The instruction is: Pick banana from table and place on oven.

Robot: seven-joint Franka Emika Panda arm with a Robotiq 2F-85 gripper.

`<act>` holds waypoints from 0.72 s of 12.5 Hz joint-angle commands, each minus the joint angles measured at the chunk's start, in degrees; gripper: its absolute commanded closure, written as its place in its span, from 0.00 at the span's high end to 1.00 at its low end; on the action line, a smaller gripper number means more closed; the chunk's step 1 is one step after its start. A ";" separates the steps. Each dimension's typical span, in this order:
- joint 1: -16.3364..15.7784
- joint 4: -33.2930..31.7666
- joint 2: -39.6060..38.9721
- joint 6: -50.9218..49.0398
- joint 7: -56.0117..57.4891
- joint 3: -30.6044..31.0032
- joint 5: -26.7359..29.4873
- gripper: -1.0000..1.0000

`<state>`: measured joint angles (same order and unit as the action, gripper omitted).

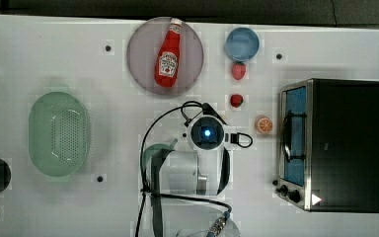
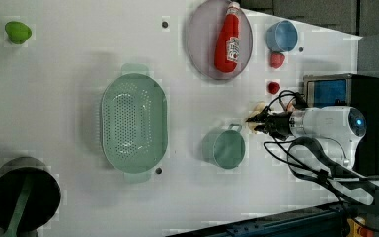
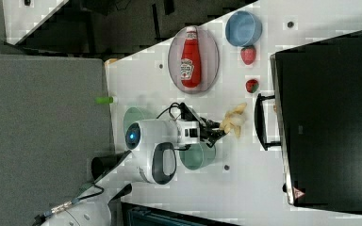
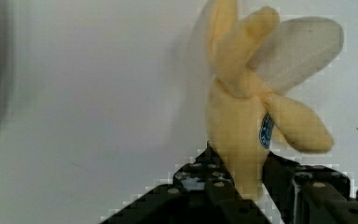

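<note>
White counter (image 1: 39,54) carries, counted from the top view's left to its right: one pale green perforated colander (image 1: 59,133), one teal mug (image 1: 154,154) partly under the arm, one grey plate (image 1: 143,61) with one red ketchup bottle (image 1: 168,54) lying on it, one blue bowl (image 1: 242,43), two red strawberries (image 1: 238,70) (image 1: 236,100), one orange slice (image 1: 264,124), and one oven (image 1: 350,143) at the far right with its glass door facing left. One small green object (image 2: 18,31) lies near the upper left corner in the left view, and one dark round pot (image 2: 23,193) sits at that picture's lower left.

One banana (image 4: 242,121), a soft pale-yellow plush with peel flaps spread, lies on the counter between the mug and the oven's handle; in the right view it (image 3: 232,121) sits just left of the handle.

One end effector (image 4: 242,186) has its black fingers (image 4: 193,179) narrowed on either side of the banana's lower body, and in the wrist view they appear to press the plush, though actual contact on the far finger is hard to confirm. In the left view the end effector (image 2: 256,123) reaches towards the left from the white wrist, its tip at the banana.
</note>
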<state>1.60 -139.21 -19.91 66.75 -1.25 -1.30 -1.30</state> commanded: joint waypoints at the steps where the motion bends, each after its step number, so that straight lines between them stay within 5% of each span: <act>1: -0.91 0.24 4.39 -0.39 -2.06 0.26 -0.74 0.27; 4: -0.93 0.97 14.93 -7.31 -2.06 0.28 -0.74 0.27; 9: -0.94 9.99 30.88 -34.48 -2.06 0.10 -0.74 0.27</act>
<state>0.94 -132.38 11.24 34.49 -1.26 -1.22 -2.38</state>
